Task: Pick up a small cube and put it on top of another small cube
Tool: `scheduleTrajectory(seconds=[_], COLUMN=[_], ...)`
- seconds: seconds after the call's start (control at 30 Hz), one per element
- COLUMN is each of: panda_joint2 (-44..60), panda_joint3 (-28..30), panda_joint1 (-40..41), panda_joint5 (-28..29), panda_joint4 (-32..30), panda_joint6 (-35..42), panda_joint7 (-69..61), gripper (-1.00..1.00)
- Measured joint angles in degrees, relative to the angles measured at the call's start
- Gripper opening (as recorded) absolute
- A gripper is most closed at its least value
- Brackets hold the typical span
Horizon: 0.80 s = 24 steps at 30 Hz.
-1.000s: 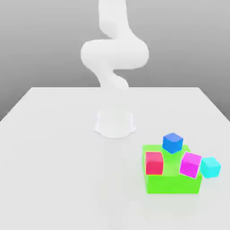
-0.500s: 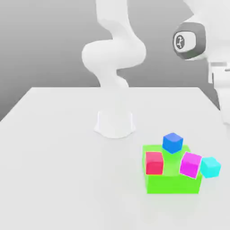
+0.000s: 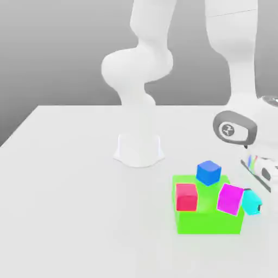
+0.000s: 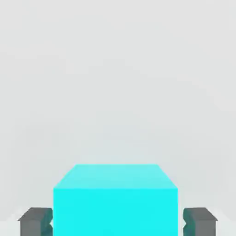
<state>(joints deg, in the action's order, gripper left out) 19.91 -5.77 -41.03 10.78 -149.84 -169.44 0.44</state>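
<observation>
The gripper [image 4: 118, 222] is still open around the cyan cube [image 3: 251, 202], one finger at each side of it. The cube sits in the lower right of the exterior frame, just beside the magenta cube [image 3: 230, 199]; whether those two touch I cannot tell.

The likeliest trouble is a sideways knock: if the hand swings toward the frame's left before rising, the cyan cube or a finger could shove the magenta one off its place by the green block [image 3: 209, 223]. A straight lift first would avoid that. In the hand view the cube sits slightly nearer one finger, so an uneven grip could let it twist or slip as it rises. Later, the blue cube [image 3: 208, 173] and red cube [image 3: 187, 197] could be nudged if the hand passes low, and a tilted release would make the stack topple.

Half a second ago the hand was up in the upper right of the frame; now it has come down to the lower right, and the fingers partly cover the cyan cube. The red, blue and magenta cubes and the green block look unmoved
</observation>
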Motion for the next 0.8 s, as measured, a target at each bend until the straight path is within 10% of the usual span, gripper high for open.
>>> scheduleTrajectory(seconds=[0.3, 0.57, 0.8], panda_joint2=[-10.3, -14.2, -28.0], panda_joint3=[-3.7, 1.3, 5.0], panda_joint1=[2.6, 6.3, 13.7], panda_joint5=[-5.5, 4.5, -0.9], panda_joint4=[-2.0, 5.4, -1.6], panda_joint6=[8.2, 20.2, 26.5], panda_joint7=[-4.6, -14.6, -6.9], gripper=[-1.00, -1.00, -1.00])
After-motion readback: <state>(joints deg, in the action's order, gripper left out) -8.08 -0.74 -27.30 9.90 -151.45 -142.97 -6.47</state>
